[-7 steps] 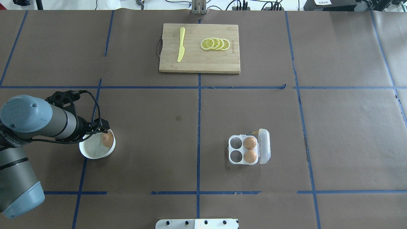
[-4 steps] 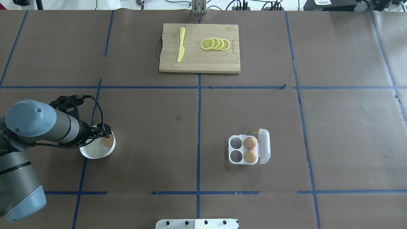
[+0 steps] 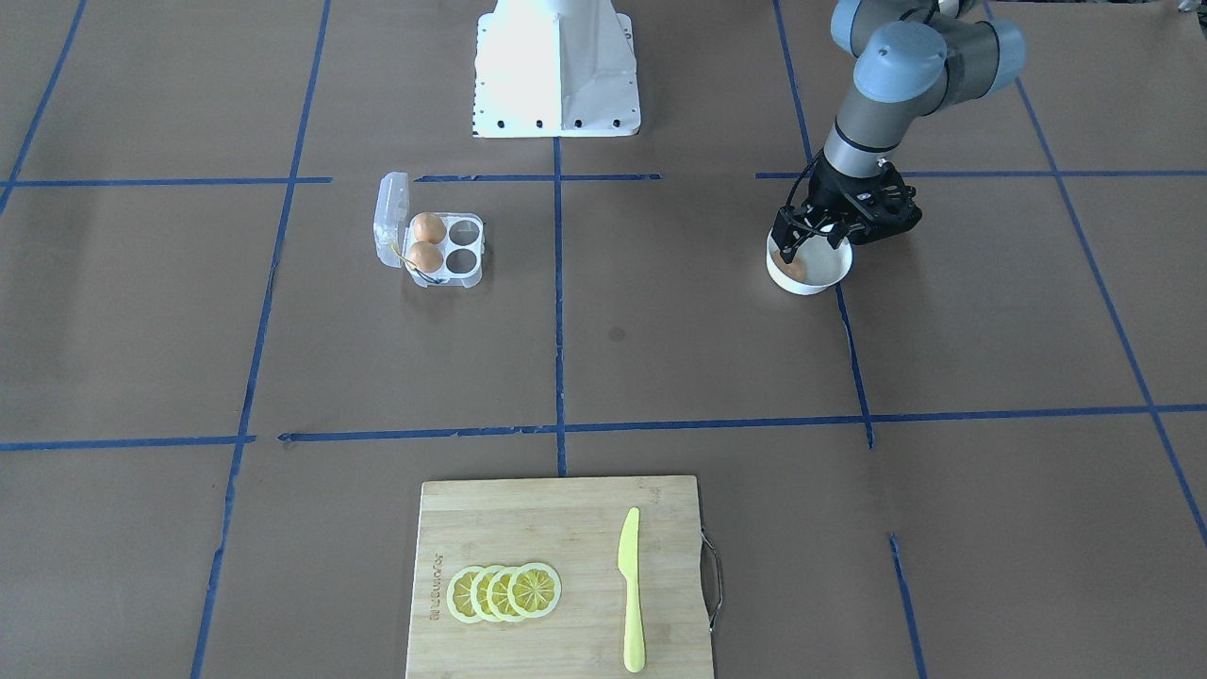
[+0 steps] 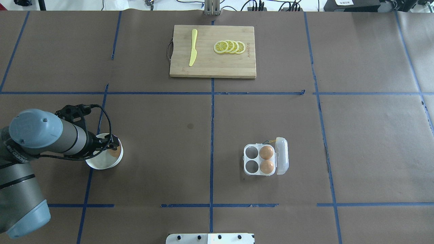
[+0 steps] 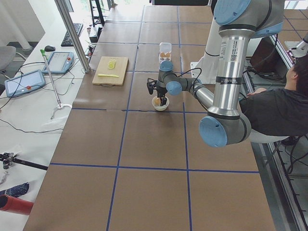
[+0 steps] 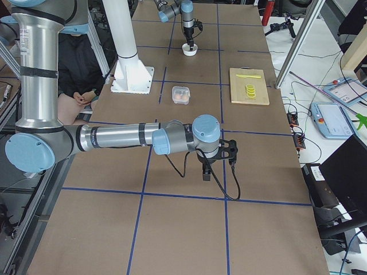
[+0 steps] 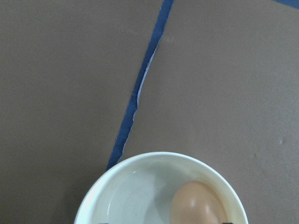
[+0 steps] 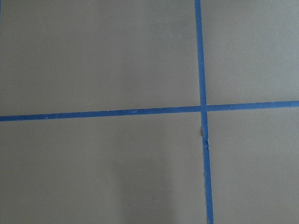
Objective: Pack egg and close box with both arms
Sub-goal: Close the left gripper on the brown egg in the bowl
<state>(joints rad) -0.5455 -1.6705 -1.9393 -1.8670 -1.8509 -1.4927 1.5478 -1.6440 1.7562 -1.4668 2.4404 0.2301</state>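
Brown egg (image 7: 196, 205) in white bowl (image 7: 135, 191), L gripper (image 4: 111, 145) spread over it, R gripper (image 6: 206, 172) open

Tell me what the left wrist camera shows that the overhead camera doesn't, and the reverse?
Only the left wrist view: a close look inside the white bowl, with the egg seen clearly toward one side, and a tear in the blue tape.

Only the overhead view: the left arm's end effector over the bowl, the open box with two eggs and two empty cells, and the cutting board with knife and lemon slices.

Both: bowl, egg, brown table cover, blue tape.
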